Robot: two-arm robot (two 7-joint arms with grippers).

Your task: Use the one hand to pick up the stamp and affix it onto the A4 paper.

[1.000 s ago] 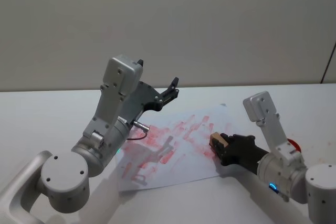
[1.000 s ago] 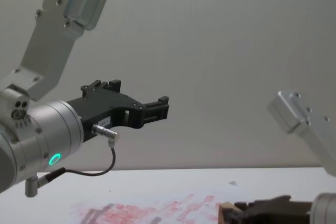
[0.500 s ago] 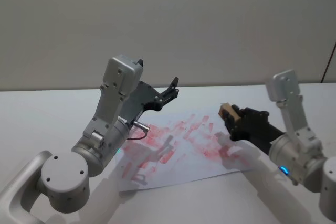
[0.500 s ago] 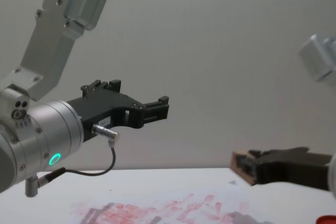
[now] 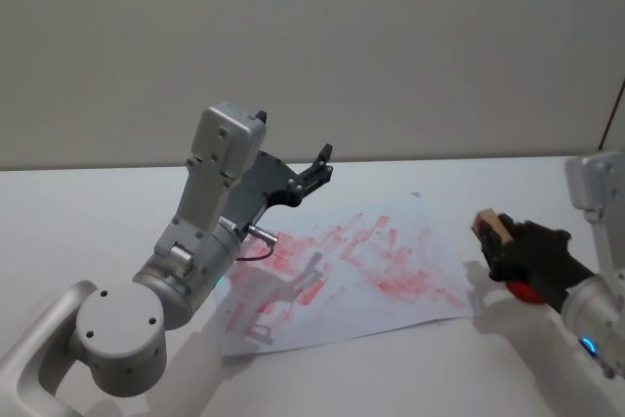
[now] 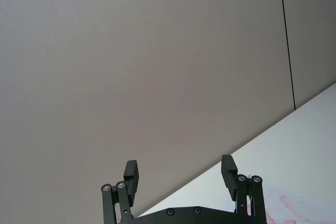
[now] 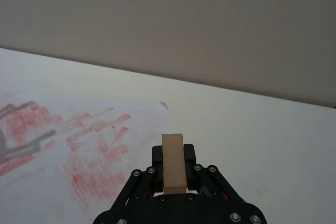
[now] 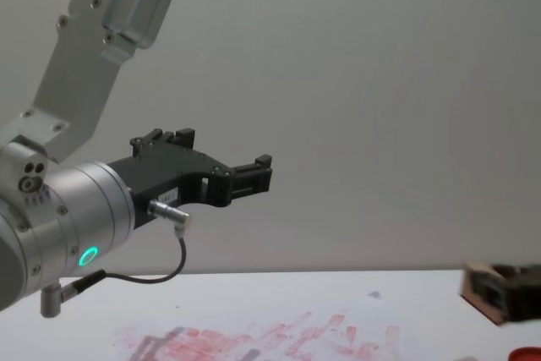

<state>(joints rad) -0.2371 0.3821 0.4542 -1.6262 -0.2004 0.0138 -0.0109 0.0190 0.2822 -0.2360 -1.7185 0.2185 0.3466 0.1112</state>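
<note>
Tan-brown stamp (image 5: 491, 229), white A4 paper (image 5: 342, 275) — smudgy red prints, grey marks, black right tool (image 5: 500, 245), white table (image 5: 88, 212)

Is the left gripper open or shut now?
Open. In the left wrist view the left gripper has its two fingers standing well apart, with the wall and part of the table showing between them.

Soft, even, rather dim light falls on my workspace from above. My left arm (image 5: 210, 231) casts a diffuse grey shadow onto the A4 paper (image 5: 342, 275); my right gripper (image 5: 498, 241) shades the white table (image 5: 88, 212) beneath it. No glare appears. In the chest view my near left arm looks large and slightly soft.
</note>
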